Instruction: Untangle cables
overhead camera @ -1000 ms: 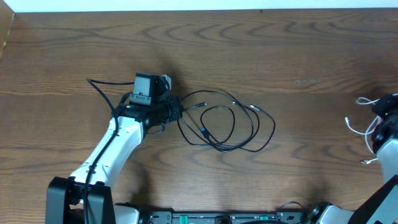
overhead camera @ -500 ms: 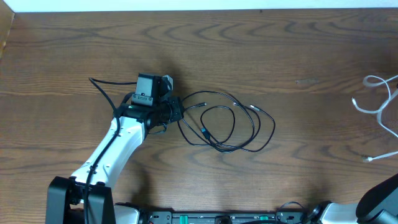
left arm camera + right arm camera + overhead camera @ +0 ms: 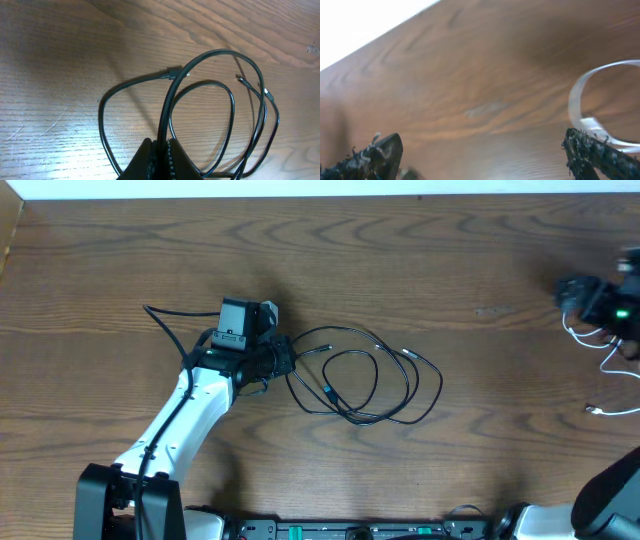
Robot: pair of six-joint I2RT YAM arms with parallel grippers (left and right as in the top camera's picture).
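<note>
- At the middle of the table (image 3: 330, 250), the black cable (image 3: 376, 377) lies in several overlapping loops. Two small plug ends sit near the coil's 12 o'clock side.
- At the coil's 9 o'clock edge, the left gripper (image 3: 283, 362) meets the cable. In the left wrist view its fingers (image 3: 145, 162) are pinched narrowly together on one black strand (image 3: 166, 107), which rises from between them and arcs over the other loops.
- Far off toward 3 o'clock, by the table's right edge, the white cable (image 3: 610, 363) lies in thin loose curves, well apart from the black one. One plug end is at its 6 o'clock side.
- At 12 o'clock from the white cable, the right gripper (image 3: 582, 292) shows only as a dark blur from overhead. In the right wrist view its fingers (image 3: 385, 150) stand spread wide with only bare wood between them. A white loop (image 3: 571, 102) curves just beside the 3 o'clock finger; I cannot tell whether they touch.
</note>
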